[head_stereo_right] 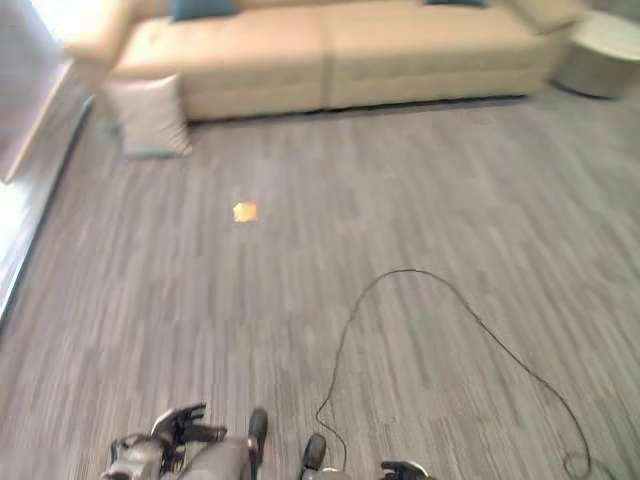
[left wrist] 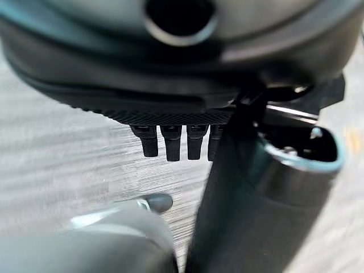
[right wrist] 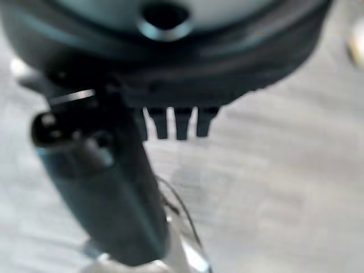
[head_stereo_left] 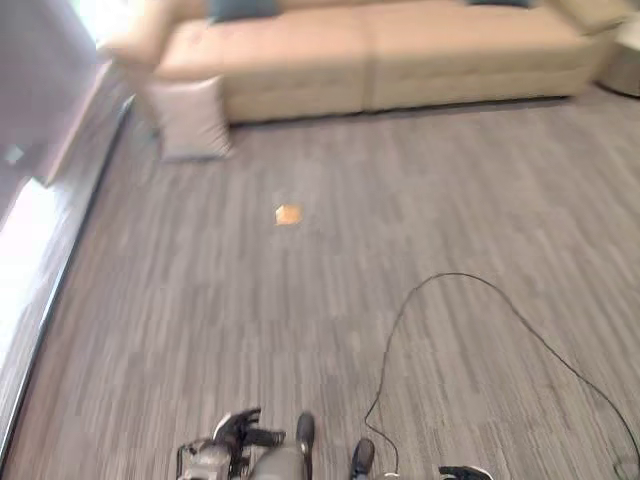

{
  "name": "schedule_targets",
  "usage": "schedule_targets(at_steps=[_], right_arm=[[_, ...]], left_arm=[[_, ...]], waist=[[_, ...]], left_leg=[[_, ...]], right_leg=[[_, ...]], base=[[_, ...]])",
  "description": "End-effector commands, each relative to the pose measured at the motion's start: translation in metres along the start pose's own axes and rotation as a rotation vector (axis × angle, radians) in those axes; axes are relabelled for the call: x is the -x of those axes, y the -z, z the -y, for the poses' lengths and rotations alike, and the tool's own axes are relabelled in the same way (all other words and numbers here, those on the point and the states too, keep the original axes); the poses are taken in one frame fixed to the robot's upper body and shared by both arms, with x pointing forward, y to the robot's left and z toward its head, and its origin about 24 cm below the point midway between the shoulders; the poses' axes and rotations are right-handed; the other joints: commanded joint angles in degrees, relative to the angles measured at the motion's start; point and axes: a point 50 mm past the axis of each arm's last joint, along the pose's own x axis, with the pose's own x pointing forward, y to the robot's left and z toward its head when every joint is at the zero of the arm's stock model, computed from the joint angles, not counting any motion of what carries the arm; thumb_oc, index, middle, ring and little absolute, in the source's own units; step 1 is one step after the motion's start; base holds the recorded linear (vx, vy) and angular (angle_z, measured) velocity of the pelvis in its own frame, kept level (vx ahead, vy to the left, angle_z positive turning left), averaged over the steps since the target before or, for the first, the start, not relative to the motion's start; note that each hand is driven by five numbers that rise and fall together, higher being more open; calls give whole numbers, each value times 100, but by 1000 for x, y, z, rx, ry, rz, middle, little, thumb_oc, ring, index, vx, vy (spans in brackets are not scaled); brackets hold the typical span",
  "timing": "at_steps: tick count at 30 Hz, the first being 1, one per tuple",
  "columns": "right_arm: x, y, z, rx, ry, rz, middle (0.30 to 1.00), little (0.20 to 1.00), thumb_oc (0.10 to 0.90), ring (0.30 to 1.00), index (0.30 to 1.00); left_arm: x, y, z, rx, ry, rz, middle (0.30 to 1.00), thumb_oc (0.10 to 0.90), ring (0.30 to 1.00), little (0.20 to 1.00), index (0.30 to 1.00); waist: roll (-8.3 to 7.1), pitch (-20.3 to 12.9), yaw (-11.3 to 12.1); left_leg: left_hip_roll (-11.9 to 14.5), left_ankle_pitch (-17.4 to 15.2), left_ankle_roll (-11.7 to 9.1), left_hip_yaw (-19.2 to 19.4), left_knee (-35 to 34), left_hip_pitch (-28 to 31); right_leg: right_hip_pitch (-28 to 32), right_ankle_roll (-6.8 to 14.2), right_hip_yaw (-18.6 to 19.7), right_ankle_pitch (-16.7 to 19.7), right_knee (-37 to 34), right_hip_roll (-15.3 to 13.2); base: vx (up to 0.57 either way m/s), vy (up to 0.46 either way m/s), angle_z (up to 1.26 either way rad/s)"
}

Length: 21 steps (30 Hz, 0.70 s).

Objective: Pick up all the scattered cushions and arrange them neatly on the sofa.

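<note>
Approach step: grey cushion (head_stereo_left: pixel 190 118) leaned against the far-left sofa (head_stereo_left: pixel 380 60). My left hand (left wrist: pixel 176 139) and right hand (right wrist: pixel 179 122) hung relaxed, empty. Next: walk closer.

Right hand (right wrist: pixel 170 74) — fingers (right wrist: pixel 181 125) straight — above grey floor (right wrist: pixel 284 187).

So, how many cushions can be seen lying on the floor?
1: a light grey cushion leaning against the sofa's left end. Others may lie outside the views.
</note>
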Motion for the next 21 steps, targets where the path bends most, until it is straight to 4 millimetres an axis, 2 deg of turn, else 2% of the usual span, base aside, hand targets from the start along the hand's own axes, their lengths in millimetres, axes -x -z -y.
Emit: schedule_targets(at_steps=[1, 2, 3, 5, 6, 9, 10, 11, 12, 15, 16, 17, 18, 19, 20, 21], right_arm=[[1, -7, 10, -97, 25, 53, 900, 900, 800, 900, 900], [0, -11, 1, -76, -1, 72, 900, 900, 800, 900, 900], [0, -11, 0, -76, -3, 71, 900, 900, 800, 900, 900], [-1, -15, -12, -46, -33, 85, 900, 900, 800, 900, 900], [-1, -17, -17, -33, -47, 87, 900, 900, 800, 900, 900], [-1, -17, -17, -33, -47, 87, 900, 900, 800, 900, 900], [-1, -17, -17, -33, -47, 87, 900, 900, 800, 900, 900], [-2, -18, -32, 16, -96, 88, 900, 900, 800, 900, 900], [-2, -17, -36, 13, -104, 86, 900, 900, 800, 900, 900], [-2, -17, -36, 13, -104, 86, 900, 900, 800, 900, 900], [-1, -12, -41, -3, -119, 82, 900, 900, 800, 900, 900], [-1, -11, -39, -26, -116, 81, 900, 900, 800, 900, 900], [-1, -11, -39, -26, -116, 82, 900, 900, 800, 900, 900], [-1, -9, -37, -34, -112, 76, 900, 900, 800, 900, 900], [-1, -9, -37, -34, -112, 75, 900, 900, 800, 900, 900], [-1, -3, -32, -40, -101, 50, 900, 900, 800, 900, 900]], left_arm=[[13, 51, -11, -10, -35, -162, 900, 800, 900, 900, 900], [23, 81, -13, 17, -49, -260, 900, 800, 900, 900, 900], [23, 82, -13, 17, -50, -261, 900, 800, 900, 900, 900], [30, 98, -20, -17, -61, -331, 900, 800, 900, 900, 900], [32, 100, -22, -33, -63, -343, 900, 800, 900, 900, 900], [32, 100, -22, -33, -63, -343, 900, 800, 900, 900, 900], [32, 100, -22, -33, -63, -343, 900, 800, 900, 900, 900], [25, 82, -30, -97, -67, -295, 900, 800, 900, 900, 900], [22, 74, -31, -115, -65, -270, 900, 800, 900, 900, 900], [22, 74, -31, -115, -65, -270, 900, 800, 900, 900, 900], [13, 50, -26, -139, -46, -189, 900, 800, 900, 900, 900], [12, 45, -24, -162, -44, -173, 900, 800, 900, 900, 900], [12, 45, -24, -162, -44, -173, 900, 800, 900, 900, 900], [11, 43, -23, -163, -42, -166, 900, 800, 900, 900, 900], [11, 43, -22, -163, -42, -167, 900, 800, 900, 900, 900], [11, 43, -24, -179, -48, -174, 900, 800, 900, 900, 900]], waist=[[-10, -181, 173], [-90, -343, 305], [-99, -346, 297], [-297, -441, 457], [-366, -470, 499], [-367, -470, 499], [-367, -470, 499], [-218, -405, 115], [-124, -377, -19], [-122, -382, -19], [-42, -311, -413], [-73, -317, -661], [-70, -320, -670], [-116, -334, -762], [-78, -316, -767], [-46, -345, -897]], left_leg=[[415, 114, -66, 378, -273, -133], [272, 70, 106, 257, -405, -6], [262, 66, 110, 255, -409, 0], [72, -51, 304, 145, -321, 74], [-13, -166, 412, 159, -319, 179], [-13, -166, 412, 159, -319, 179], [-13, -166, 412, 159, -319, 179], [-402, -647, 990, -169, -576, 1180], [-404, -657, 973, -390, -751, 1389], [-402, -657, 972, -390, -750, 1384], [-442, -940, 831, -961, -1030, 1981], [-502, -1148, 741, -1276, -1173, 2397], [-498, -1141, 740, -1284, -1173, 2389], [-532, -1233, 682, -1391, -1182, 2507], [-492, -1258, 674, -1396, -1182, 2541], [-395, -1464, 580, -1495, -1182, 2768]], right_leg=[[458, 748, 34, -672, 195, -396], [677, 846, -59, -701, 222, -422], [684, 852, -64, -703, 222, -430], [748, 956, -112, -696, 662, -653], [733, 1058, -145, -630, 1023, -806], [733, 1058, -145, -631, 1023, -806], [733, 1058, -145, -631, 1023, -806], [-256, 1205, 434, 744, 3829, -1291], [-689, 1095, 723, 454, 4076, -1018], [-692, 1094, 722, 456, 4073, -1015], [-1535, 923, 755, 22, 3019, -744], [-1888, 956, 903, 346, 1734, -632], [-1873, 955, 891, 372, 1693, -627], [-2046, 1082, 973, 558, 1174, -653], [-1976, 1084, 947, 582, 1105, -610], [-2180, 1224, 1018, 784, 516, -660]], base=[[492, 191, 53], [300, 105, 16], [439, 147, 1], [363, 134, 0], [278, 133, 17], [46, 26, 22], [723, 437, 19], [880, 475, 42], [881, 475, 68], [250, -10, 122], [1013, -184, 25], [1011, -185, 22], [590, -163, 79], [183, -46, 106], [577, -157, 119], [624, -173, 109]])
